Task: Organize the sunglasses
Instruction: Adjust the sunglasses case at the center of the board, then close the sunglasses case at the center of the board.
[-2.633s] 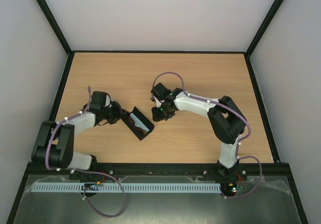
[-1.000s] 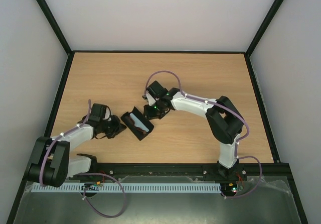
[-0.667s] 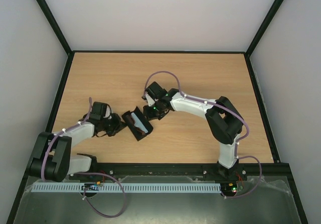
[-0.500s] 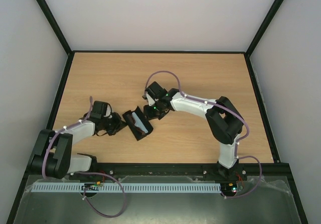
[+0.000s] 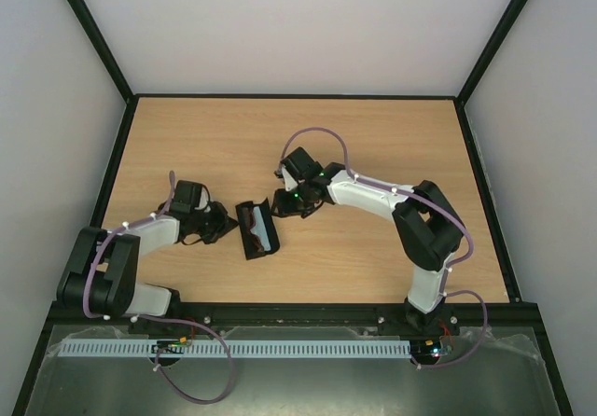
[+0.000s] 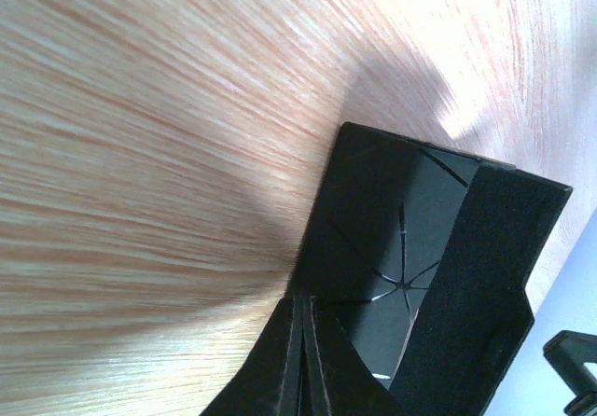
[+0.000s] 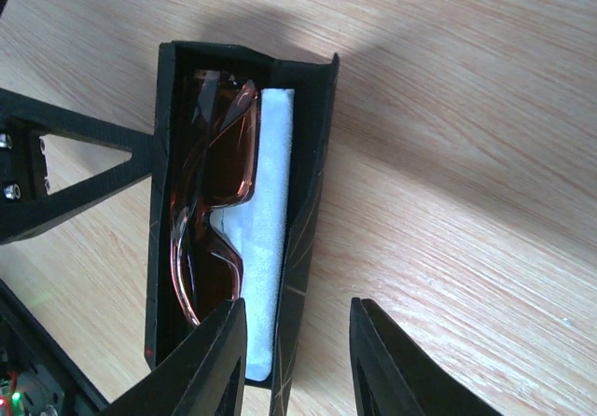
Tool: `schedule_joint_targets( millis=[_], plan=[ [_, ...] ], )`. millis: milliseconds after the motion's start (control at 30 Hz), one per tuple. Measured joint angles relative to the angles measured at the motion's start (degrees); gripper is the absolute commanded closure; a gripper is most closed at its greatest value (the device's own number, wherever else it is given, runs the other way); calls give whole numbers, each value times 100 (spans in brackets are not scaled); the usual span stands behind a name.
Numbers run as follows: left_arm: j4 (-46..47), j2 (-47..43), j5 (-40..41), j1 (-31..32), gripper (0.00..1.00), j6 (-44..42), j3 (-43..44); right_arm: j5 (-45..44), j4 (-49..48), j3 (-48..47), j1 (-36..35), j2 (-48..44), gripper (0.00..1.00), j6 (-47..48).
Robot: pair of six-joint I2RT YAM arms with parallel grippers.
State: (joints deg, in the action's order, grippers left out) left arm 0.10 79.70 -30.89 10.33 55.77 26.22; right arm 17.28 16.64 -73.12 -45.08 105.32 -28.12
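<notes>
Table (image 5: 373, 145) – wood, only the one job on it. Left arm (image 5: 140, 234) reaches in from 9 o'clock and right arm (image 5: 373, 197) from 2 o'clock, meeting at the black case (image 5: 258, 231), which lies at about 7 o'clock from the table's centre. Its long axis runs roughly 12 to 6.

The case stands open. In the right wrist view its dark wall (image 7: 306, 239) frames the inside, with the pale lining (image 7: 266, 211) along the 3 o'clock side. The sunglasses (image 7: 216, 169) are inside, on the 9 o'clock side – amber frame on edge against the lining. They look folded, though the thin arms are hard to make out.

Left jaws: closed, tips right at the case's outer face at 9 o'clock. The left wrist view shows only black panels (image 6: 401, 248) of the case, beside bare wood. I cannot tell whether they pinch an edge or merely brace it.
Right jaws: apart with nothing between them, hanging over the case's 6 o'clock end in their own view.

Progress, as a judgement: the main step looks done, with the glasses seated in the case and let go. The lid is not yet shut. What's left is probably folding the lid over and pulling both arms clear.
</notes>
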Motion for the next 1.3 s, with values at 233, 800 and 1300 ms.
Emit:
schedule_joint_targets(
  millis=[233,800,1300],
  plan=[
    [28,-15,-2,2,98,-11,20,214,-114,70,-4,13,71,-94],
    [87,-13,-15,133,98,-2,20,297,-133,-166,-284,286,76,-168],
    [216,31,-22,302,98,79,20,304,-92,-562,-437,455,78,-170]
  ],
)
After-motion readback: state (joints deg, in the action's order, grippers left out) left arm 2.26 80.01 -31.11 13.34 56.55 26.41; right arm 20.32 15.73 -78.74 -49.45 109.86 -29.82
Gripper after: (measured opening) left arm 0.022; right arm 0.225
